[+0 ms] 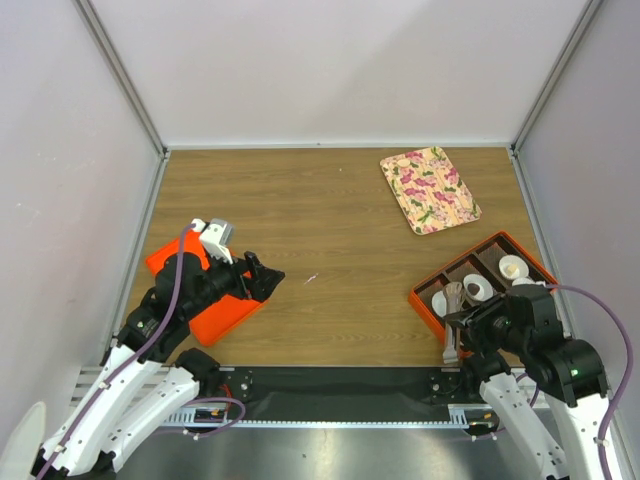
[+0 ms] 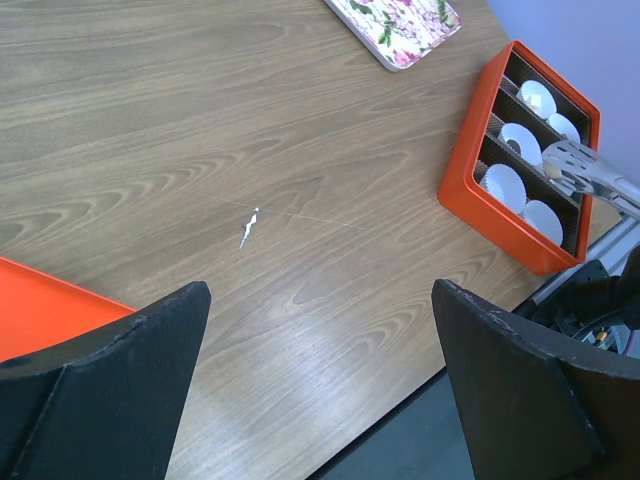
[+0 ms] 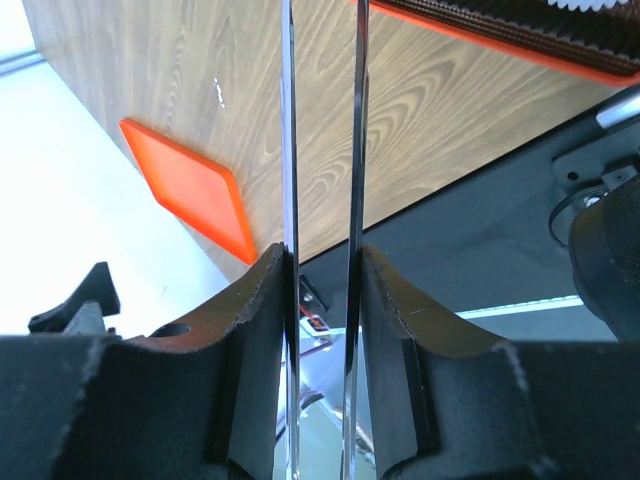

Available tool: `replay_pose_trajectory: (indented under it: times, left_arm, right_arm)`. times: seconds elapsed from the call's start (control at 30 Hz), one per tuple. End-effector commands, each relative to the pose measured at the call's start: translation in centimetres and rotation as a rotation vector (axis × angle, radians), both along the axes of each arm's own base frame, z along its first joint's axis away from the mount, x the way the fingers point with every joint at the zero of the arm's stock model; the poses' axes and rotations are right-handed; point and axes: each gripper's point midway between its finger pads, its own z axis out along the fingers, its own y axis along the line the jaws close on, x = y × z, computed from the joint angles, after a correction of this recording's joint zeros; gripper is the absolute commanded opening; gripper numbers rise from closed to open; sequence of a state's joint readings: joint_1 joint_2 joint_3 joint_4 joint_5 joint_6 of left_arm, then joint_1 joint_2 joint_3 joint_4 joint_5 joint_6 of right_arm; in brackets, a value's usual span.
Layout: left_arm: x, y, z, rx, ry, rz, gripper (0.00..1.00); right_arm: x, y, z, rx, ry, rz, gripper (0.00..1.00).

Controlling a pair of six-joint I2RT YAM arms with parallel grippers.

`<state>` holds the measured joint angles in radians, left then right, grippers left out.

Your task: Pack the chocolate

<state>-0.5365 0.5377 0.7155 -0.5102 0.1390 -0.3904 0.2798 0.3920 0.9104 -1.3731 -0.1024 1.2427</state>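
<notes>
An orange box (image 1: 424,306) with dark dividers sits at the near right and holds several white paper cups (image 1: 514,267). One cup (image 1: 477,290) has a small dark brown chocolate in it. My right gripper (image 1: 462,326) is shut on metal tongs (image 1: 454,298), whose tips hang over the box's left end. In the right wrist view the two tong blades (image 3: 290,150) run up between my fingers (image 3: 255,330). My left gripper (image 1: 268,276) is open and empty above bare table, beside an orange lid (image 1: 216,312). The left wrist view shows the box (image 2: 466,160) and the tongs (image 2: 588,172).
A floral tray (image 1: 430,188) lies at the back right and also shows in the left wrist view (image 2: 395,25). The orange lid shows at the left in the left wrist view (image 2: 40,300) and in the right wrist view (image 3: 185,185). A small white scrap (image 1: 311,279) lies mid-table.
</notes>
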Motion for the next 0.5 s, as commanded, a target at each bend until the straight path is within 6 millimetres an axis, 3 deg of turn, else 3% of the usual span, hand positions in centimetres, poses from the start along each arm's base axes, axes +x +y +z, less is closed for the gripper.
replay_pose_trajectory:
  times: [0.0, 0.47]
  left_arm:
    - [0.03, -0.33, 1.56, -0.022, -0.049, -0.019, 1.0]
    - [0.18, -0.01, 1.81, -0.017, -0.057, -0.001, 1.0]
  right_arm:
    - [-2.79, -0.75, -2.28, -0.011, 0.168, -0.049, 0.17]
    - [-2.02, -1.08, -2.52, 0.008, 0.217, -0.156, 0.21]
